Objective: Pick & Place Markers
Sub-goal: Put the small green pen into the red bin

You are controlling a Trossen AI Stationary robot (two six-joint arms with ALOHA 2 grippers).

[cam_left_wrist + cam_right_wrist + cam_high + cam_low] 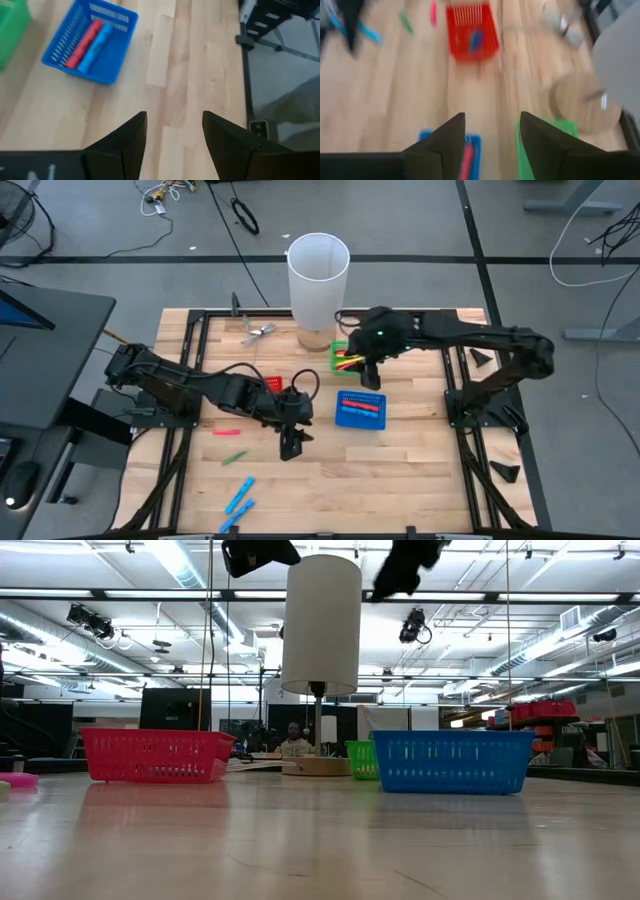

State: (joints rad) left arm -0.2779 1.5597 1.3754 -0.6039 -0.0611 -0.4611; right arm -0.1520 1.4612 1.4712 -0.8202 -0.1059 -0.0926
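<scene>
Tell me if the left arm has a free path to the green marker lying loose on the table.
Probably yes. The left gripper hangs with jaws open and empty, the green marker lies on bare wood beside it, and nothing stands between them. The pink marker lies apart.

Red mesh basket (272,385), blue mesh basket (359,410), green basket (342,358), white cylinder (318,278), 2 light blue markers (239,501), pale wood surface (400,470)

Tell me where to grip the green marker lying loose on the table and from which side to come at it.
Take the green marker at its middle, coming straight down from above. It lies flat on the bare table, apart from the other markers, so fingers should close across its thin width. The open left gripper is nearest.
</scene>
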